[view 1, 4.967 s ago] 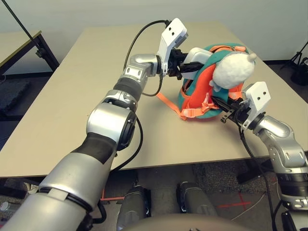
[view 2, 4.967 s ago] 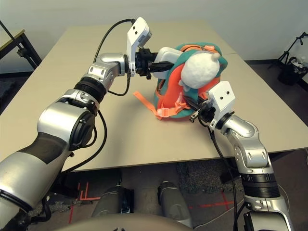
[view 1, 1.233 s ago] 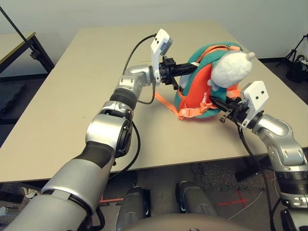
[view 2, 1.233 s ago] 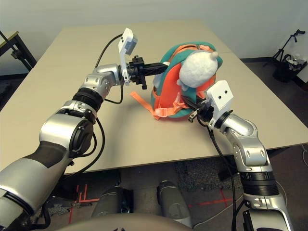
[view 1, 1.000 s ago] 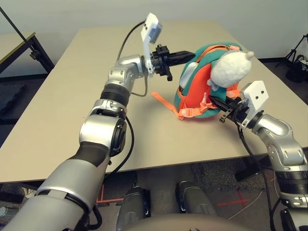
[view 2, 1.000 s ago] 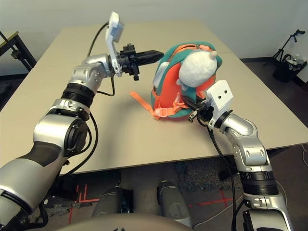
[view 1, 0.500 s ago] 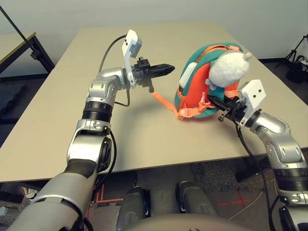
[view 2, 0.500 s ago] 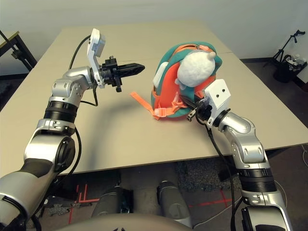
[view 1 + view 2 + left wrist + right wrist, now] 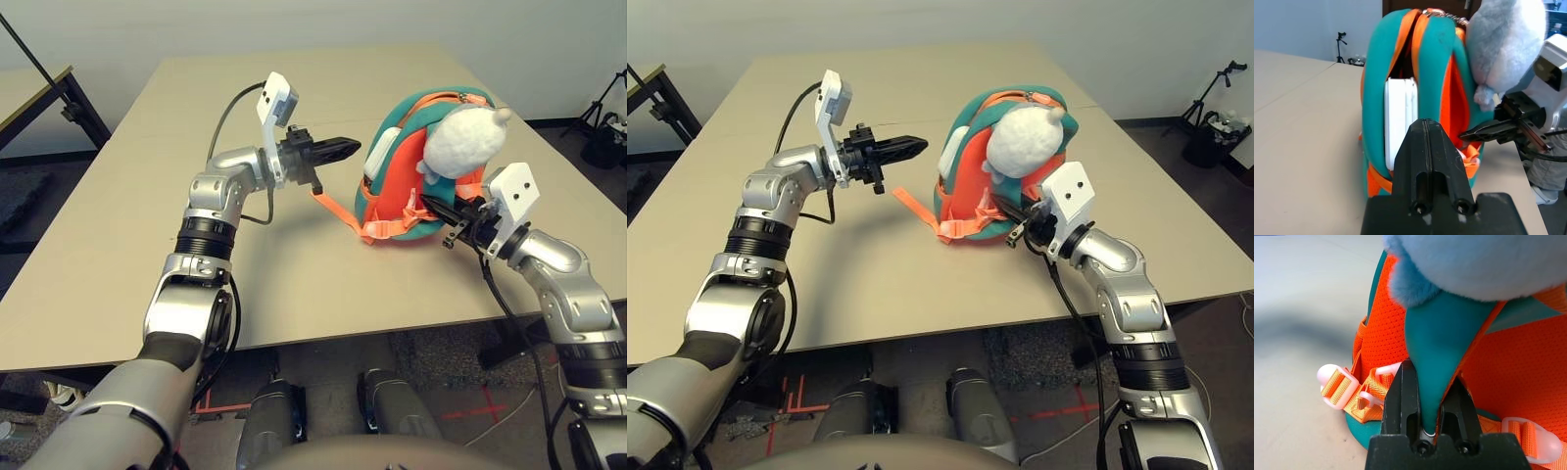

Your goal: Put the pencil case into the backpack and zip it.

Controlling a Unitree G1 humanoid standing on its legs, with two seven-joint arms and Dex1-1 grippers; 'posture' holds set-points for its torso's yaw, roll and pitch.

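Left eye view: beige table [image 9: 127,245] bears the backpack [image 9: 397,211]; left gripper [image 9: 355,148] beside it, pressed together; right gripper [image 9: 1425,396] pinching its teal fabric; white wall [image 9: 294,24] behind.

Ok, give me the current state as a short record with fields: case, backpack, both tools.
pencil case: seated upright in the backpack's side opening, white edge exposed
backpack: upright on the table, opening unzipped
left tool: shut, empty, level, pointing at the opening, apart from it
right tool: shut on a teal flap of the backpack under the plush head
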